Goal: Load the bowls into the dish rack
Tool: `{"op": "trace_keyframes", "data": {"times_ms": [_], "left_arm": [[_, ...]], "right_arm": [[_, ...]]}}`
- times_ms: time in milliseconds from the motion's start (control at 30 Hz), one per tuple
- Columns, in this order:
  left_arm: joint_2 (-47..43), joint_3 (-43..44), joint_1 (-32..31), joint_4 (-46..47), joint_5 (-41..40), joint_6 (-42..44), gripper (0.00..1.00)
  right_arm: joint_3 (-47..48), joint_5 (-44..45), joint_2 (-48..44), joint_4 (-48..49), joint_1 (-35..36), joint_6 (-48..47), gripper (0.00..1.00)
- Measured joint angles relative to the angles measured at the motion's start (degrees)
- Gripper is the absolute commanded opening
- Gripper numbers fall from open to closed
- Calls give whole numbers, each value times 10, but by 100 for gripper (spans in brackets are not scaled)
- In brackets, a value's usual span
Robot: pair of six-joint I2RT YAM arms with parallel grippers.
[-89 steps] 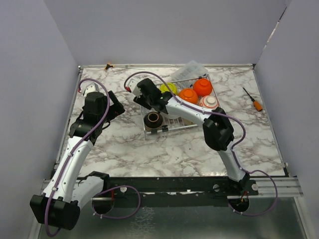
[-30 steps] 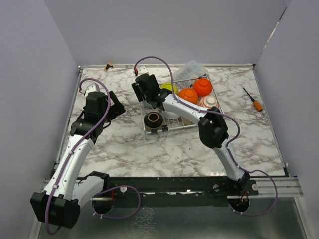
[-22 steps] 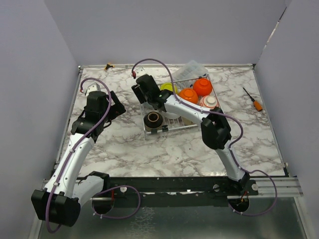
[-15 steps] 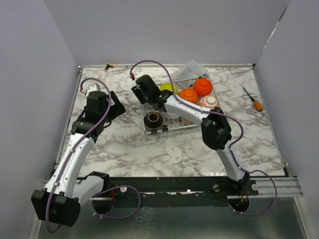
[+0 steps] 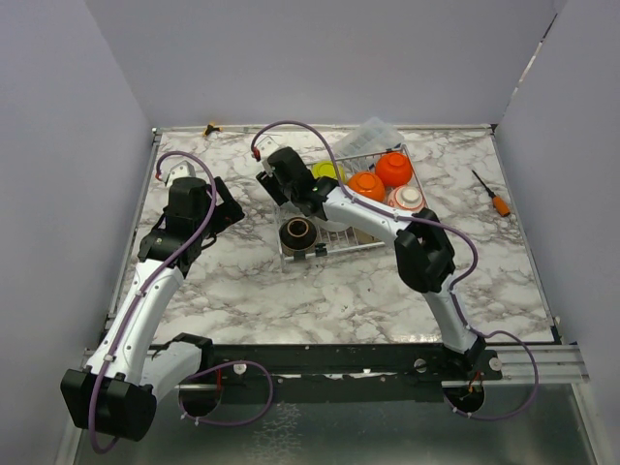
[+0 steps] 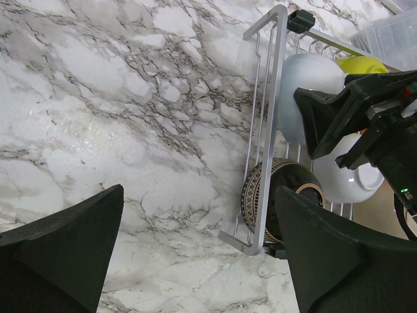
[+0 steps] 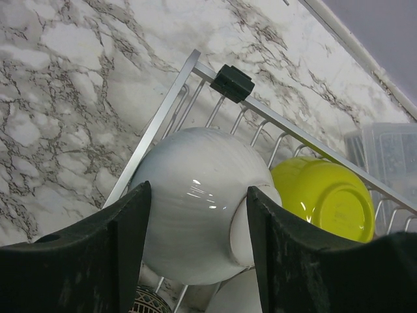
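While the right gripper (image 7: 195,192), jaws spread, straddles a glossy white round bowl (image 7: 189,248) in the silver wire dish rack (image 7: 171,99), the left gripper (image 6: 199,192) gapes empty above the marble tabletop (image 6: 98,78).

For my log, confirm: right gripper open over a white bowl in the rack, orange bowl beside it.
Wrong colour: the right wrist view shows a lime-yellow bowl beside the white bowl, not orange. The right gripper is open over it in the rack.
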Motion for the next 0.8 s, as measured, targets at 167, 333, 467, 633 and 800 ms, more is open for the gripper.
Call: {"op": "trace_keyframes", "data": {"times_ms": [167, 333, 467, 633, 800], "left_arm": [[0, 0, 0, 0, 0, 0, 99], [0, 0, 0, 0, 0, 0, 99], [-1, 0, 0, 0, 0, 0, 99], [-3, 0, 0, 0, 0, 0, 99], [-3, 0, 0, 0, 0, 0, 99]], "right_arm": [[-4, -10, -4, 0, 2, -5, 58], [-4, -14, -4, -1, 3, -7, 58], [-5, -14, -3, 0, 3, -8, 58], [-4, -3, 1, 5, 4, -12, 58], [23, 10, 23, -6, 8, -19, 58]]}}
